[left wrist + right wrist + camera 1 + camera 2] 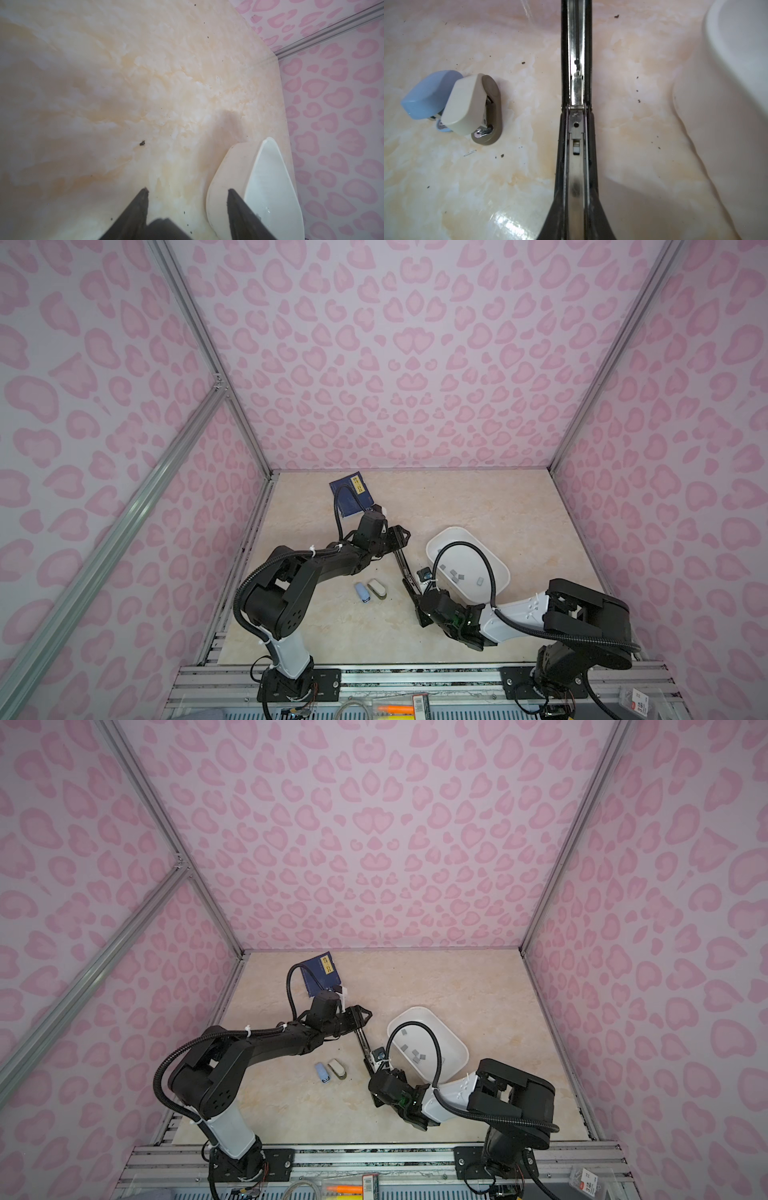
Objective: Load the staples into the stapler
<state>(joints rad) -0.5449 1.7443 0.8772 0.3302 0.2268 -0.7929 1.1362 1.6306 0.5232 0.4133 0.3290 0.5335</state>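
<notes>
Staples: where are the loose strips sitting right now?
In a top view the staples lie scattered inside the white tray, right of centre on the table, just right of the opened black stapler.

the walls (415,364) are pale lilac with pink leopard-like spots, the table (498,497) cream marble veined in orange. the tub (465,531) is white, the staples (453,573) grey, the long stapler (576,145) black with silver inside. the blue stapler (361,592) is pale, the beige stapler (377,587) taupe-based, the booklet (347,502) dark blue with a yellow label.
</notes>
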